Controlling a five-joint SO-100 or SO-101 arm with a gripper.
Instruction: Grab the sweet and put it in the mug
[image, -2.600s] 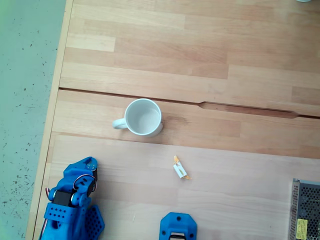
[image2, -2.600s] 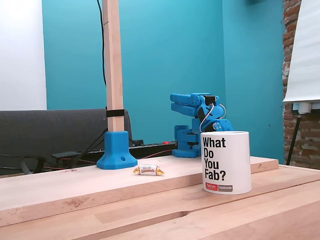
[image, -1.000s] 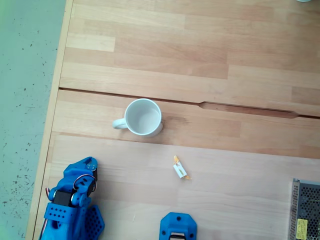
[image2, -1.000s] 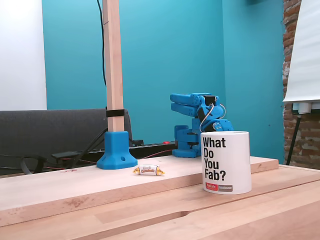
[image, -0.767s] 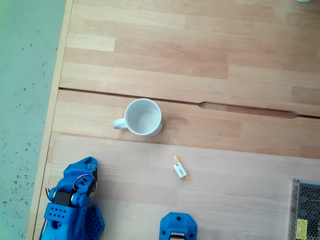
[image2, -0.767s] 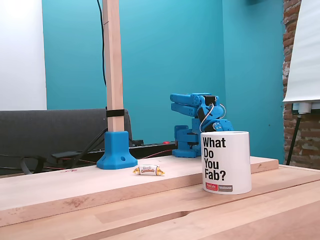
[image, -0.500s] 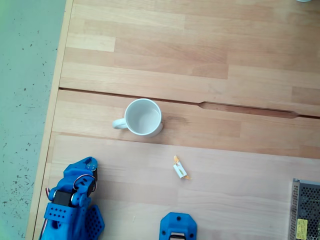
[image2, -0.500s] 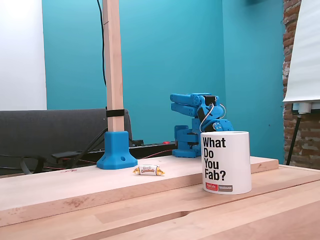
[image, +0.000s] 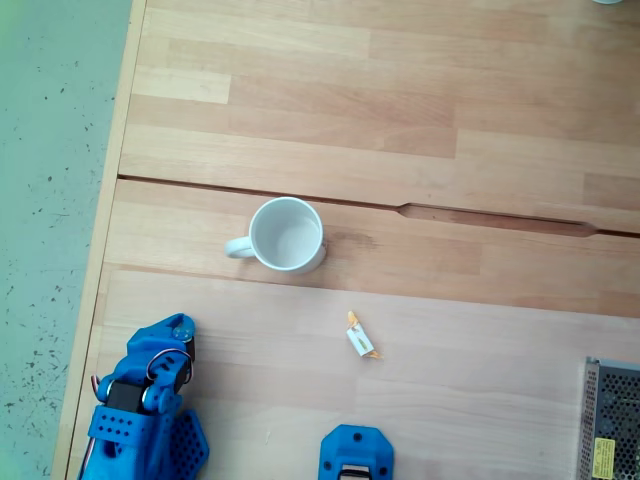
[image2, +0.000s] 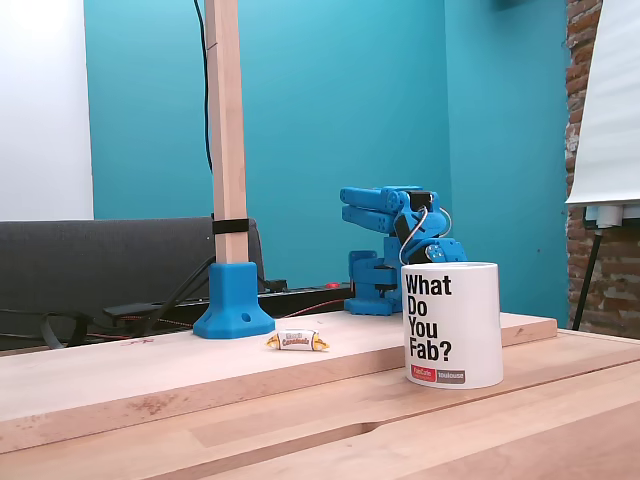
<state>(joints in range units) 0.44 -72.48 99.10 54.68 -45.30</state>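
Round white mug (image: 288, 235) stands upright on wood table (image: 420, 110). Small wrapped sweet (image: 360, 340) lies nearby, apart, w/ blue post base (image2: 233, 300) beside. Blue arm (image: 145, 410) folded; can't tell gripper state.

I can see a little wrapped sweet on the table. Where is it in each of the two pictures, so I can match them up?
Fixed view from above: the sweet lies below and right of the mug, apart from it.
Fixed view from the side: the sweet lies left of the mug, behind it.
Shared landmark: the mug.
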